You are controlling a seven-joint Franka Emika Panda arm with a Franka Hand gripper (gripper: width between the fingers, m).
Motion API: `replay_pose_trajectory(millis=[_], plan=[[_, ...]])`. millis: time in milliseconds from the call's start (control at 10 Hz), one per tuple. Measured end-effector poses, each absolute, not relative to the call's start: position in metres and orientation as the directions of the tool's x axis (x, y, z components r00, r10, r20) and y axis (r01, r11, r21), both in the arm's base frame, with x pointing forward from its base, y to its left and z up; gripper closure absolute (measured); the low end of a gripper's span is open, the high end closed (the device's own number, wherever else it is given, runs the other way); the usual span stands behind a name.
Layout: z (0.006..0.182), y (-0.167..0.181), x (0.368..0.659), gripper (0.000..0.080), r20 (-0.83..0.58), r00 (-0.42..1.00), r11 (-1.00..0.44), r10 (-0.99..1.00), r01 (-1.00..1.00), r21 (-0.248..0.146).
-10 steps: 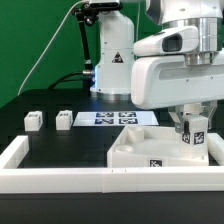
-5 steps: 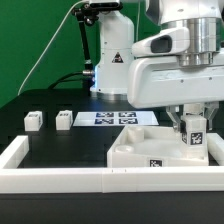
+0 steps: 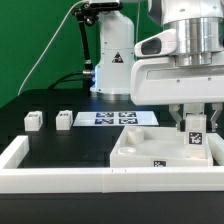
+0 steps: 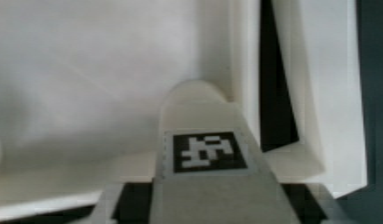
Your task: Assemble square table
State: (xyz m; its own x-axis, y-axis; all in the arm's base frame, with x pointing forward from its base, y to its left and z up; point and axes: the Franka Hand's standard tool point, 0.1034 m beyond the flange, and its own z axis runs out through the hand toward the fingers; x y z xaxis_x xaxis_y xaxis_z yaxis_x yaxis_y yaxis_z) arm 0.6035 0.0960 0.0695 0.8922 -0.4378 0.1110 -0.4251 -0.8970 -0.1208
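Found fingers (image 3: 182,120) half-closed around a tagged leg (image 3: 195,138), upright at a corner of the square top (image 3: 138,152). Noted two loose legs (image 3: 32,120) (image 3: 65,119) well apart from it.

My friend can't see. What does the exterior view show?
The end effector grips a tagged white leg upright over the white square top. Two loose legs and the marker board lie on the black table beyond it.

The exterior view looks from low just outside the white border wall (image 3: 60,180), across the table (image 3: 60,140) at middle range; the wrist view looks closely down the tagged leg (image 4: 209,140) onto the square top (image 4: 99,90), which both views share
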Motion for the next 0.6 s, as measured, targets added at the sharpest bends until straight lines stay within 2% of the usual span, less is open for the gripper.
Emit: replay_pose_trajectory(millis=[300,600], plan=[[0.068,0.089,0.6,0.05,0.088,0.751,-0.755,-0.655,-0.644,-0.125],[0.068,0.08,0.599,0.0494,0.099,0.674,-0.681,-0.732,-0.724,-0.112]])
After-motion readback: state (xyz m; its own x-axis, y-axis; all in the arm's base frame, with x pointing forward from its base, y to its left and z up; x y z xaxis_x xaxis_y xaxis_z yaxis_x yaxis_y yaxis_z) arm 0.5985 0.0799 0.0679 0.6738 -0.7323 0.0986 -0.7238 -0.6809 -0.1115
